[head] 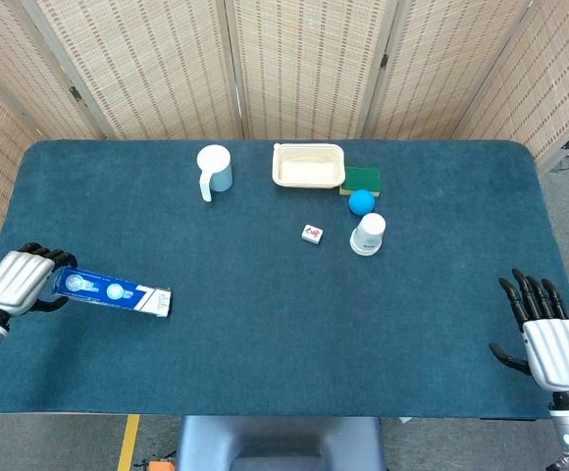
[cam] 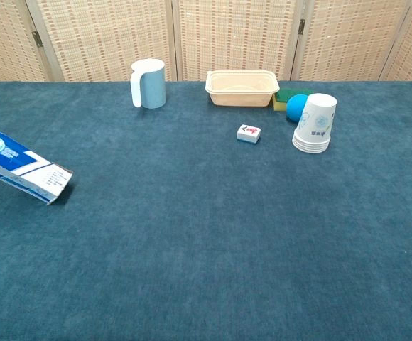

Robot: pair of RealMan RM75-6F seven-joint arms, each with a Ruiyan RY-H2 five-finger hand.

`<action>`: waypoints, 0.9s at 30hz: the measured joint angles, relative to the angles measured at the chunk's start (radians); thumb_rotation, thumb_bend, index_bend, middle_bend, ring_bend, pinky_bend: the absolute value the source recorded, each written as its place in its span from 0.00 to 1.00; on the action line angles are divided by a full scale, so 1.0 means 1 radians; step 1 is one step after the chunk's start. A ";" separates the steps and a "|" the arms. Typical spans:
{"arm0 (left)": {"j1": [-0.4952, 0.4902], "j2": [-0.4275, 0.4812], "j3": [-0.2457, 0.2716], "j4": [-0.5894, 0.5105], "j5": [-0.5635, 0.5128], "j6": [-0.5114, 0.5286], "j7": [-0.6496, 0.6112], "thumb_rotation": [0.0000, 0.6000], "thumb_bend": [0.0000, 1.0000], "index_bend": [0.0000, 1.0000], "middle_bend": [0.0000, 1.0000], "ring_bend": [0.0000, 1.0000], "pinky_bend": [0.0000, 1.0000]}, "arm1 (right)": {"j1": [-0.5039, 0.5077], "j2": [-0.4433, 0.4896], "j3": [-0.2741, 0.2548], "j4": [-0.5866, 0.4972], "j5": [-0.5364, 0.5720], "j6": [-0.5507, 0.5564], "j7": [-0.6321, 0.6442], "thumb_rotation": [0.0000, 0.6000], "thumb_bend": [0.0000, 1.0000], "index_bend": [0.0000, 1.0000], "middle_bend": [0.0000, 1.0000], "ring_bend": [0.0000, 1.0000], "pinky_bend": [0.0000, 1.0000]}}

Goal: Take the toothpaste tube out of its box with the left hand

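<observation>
From the head view, the box is a long blue-and-white carton; the left hand grips its near end at the surface's edge, the rest reaching away rightward. The right hand holds nothing, fingers apart. From the chest view, the box tilts, its far end down on the surface; the hand is out of frame.

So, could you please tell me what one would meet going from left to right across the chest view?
Toothpaste box → blue mug → mahjong tile → stack of paper cups. I have left out the beige tray, sponge and blue ball, since they overlap the others' span.
</observation>
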 measured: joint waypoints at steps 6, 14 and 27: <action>-0.013 0.031 0.003 0.019 0.040 0.009 0.026 1.00 0.24 0.40 0.51 0.41 0.30 | 0.006 -0.008 0.004 -0.001 0.014 -0.016 -0.021 1.00 0.22 0.00 0.00 0.00 0.00; -0.025 0.082 0.004 0.042 0.125 0.077 0.083 1.00 0.23 0.41 0.51 0.40 0.32 | 0.017 -0.019 0.004 -0.007 0.027 -0.039 -0.053 1.00 0.22 0.00 0.00 0.00 0.00; -0.025 0.224 -0.025 -0.066 0.128 0.121 0.215 1.00 0.23 0.40 0.52 0.40 0.32 | 0.021 -0.019 0.003 -0.008 0.026 -0.041 -0.056 1.00 0.22 0.00 0.00 0.00 0.00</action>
